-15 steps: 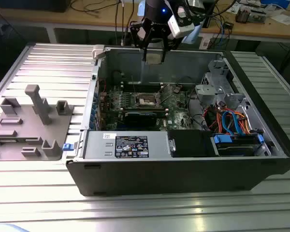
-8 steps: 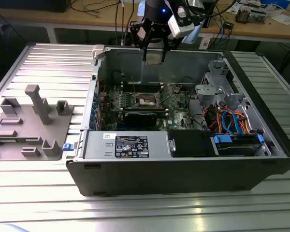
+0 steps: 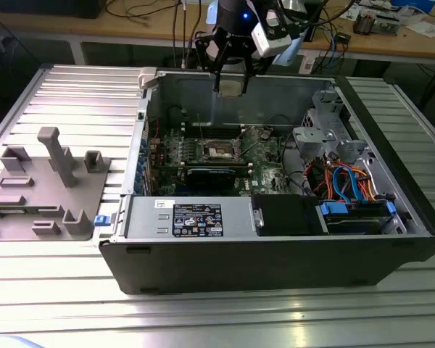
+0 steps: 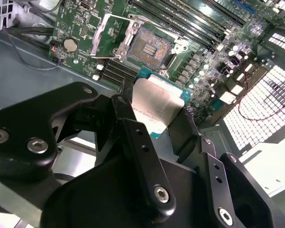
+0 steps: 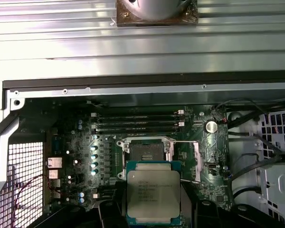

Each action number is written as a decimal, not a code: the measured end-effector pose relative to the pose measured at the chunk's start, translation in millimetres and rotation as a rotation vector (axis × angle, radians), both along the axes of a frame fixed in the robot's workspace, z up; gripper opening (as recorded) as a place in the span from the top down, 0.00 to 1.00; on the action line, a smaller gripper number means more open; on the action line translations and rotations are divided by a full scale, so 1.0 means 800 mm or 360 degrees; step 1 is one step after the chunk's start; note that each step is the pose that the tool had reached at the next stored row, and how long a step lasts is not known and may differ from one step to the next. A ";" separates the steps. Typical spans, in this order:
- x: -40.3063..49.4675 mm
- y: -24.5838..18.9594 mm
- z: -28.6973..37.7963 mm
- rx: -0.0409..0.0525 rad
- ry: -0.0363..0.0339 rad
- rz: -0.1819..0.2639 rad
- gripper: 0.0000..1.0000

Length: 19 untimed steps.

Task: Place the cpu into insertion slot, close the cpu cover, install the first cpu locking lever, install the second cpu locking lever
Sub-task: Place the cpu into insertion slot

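So — end effector (image 3: pixel 230 81) clamped on the cpu (image 5: pixel 153 194), hovering above the bare insertion slot (image 5: pixel 143 151); cpu cover (image 4: pixel 100 35) stands flipped open — chip not yet seated, all four steps left.

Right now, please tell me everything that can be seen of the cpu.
The cpu is a small flat square chip: a silver-grey metal top with faint print, on a green base whose edge shows around it. It looks whole and clean. The gripper holds it by two opposite edges, in the air above the green motherboard, near the empty insertion slot but not in it. In both wrist views only the black fingers touch it.
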State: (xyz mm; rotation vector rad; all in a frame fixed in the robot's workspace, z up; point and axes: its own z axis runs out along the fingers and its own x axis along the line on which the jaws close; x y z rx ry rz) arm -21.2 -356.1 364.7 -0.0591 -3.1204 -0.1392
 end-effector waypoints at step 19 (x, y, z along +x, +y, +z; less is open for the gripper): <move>0.000 0.0000 -0.0007 -0.0004 0.0000 -0.0189 0.46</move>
